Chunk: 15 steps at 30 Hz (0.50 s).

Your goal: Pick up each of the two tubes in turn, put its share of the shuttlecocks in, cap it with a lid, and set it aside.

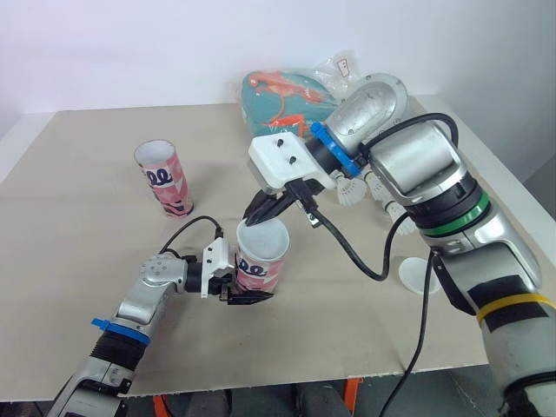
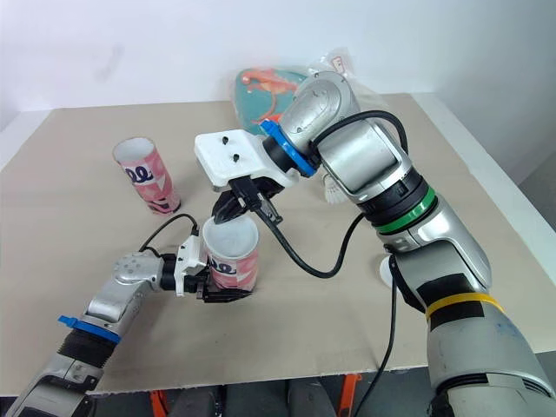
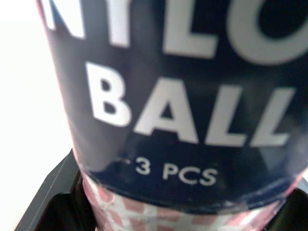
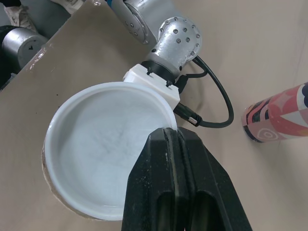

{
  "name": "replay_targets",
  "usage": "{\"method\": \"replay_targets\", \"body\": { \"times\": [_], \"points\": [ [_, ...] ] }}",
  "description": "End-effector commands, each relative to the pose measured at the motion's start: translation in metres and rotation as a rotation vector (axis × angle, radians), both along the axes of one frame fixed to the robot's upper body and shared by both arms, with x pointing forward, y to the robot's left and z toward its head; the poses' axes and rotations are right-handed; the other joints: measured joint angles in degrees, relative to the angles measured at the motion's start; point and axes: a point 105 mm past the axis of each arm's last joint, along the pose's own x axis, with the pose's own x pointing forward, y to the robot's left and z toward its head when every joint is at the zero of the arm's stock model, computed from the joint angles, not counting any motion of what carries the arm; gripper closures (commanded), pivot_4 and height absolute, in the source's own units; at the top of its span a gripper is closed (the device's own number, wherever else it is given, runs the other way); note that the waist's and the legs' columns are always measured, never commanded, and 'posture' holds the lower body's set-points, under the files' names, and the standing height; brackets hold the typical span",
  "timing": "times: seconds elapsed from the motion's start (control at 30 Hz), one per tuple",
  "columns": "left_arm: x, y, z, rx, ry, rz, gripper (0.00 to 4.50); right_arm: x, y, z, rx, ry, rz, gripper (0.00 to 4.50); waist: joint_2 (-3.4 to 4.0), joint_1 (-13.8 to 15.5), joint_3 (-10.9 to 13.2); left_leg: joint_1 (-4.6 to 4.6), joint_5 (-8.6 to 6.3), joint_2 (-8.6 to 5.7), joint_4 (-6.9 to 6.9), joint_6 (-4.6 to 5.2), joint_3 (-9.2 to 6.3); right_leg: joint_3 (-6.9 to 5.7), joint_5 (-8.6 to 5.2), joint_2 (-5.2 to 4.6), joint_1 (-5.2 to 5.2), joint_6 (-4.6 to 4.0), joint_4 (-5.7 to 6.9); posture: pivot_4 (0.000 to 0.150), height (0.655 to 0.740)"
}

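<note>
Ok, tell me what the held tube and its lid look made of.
The tube looks like cardboard under a glossy printed wrap: pink pattern, crisp lettering. The lid is probably translucent white plastic, smooth, with a thin moulded rim.

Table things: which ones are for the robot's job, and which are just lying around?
For the job: held tube, white lid on it, other tube, shuttlecocks, spare lid.
Just lying about: teal patterned bag, clear plastic bag.

pink tube point(image 1: 260, 263) upright, lidded, second tube point(image 1: 164, 179) upright
</note>
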Motion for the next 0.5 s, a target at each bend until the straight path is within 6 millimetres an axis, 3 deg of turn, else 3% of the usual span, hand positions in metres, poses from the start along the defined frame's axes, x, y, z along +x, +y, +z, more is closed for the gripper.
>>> {"method": "replay_targets", "body": {
  "times": [0.03,0.3,0.5],
  "points": [
    [0.001,0.007,-0.002,0.020,0.015,0.018,1.11,-0.007,-0.004,-0.007,-0.063,0.001,0.043,4.41,0.00,0.0,0.0,0.00,0.00,0.00,0.00,0.00,0.00,0.00,0.00,0.00,0.00,0.00,0.00,0.150,0.7400],
    [0.001,0.008,-0.003,0.020,0.021,0.020,1.11,0.004,-0.008,-0.035,-0.178,-0.093,0.053,4.41,-0.02,0.0,0.0,0.03,0.00,0.00,0.00,0.00,0.00,-0.01,-0.02,0.00,0.03,0.01,0.00,0.150,0.7400],
    [0.002,0.006,-0.002,0.013,0.019,0.027,1.11,0.007,-0.005,-0.036,-0.178,-0.104,0.063,4.41,-0.07,0.0,-0.1,0.12,0.00,0.01,0.00,0.00,0.00,-0.01,-0.01,0.01,0.09,0.00,0.00,0.150,0.7400]
  ]
}}
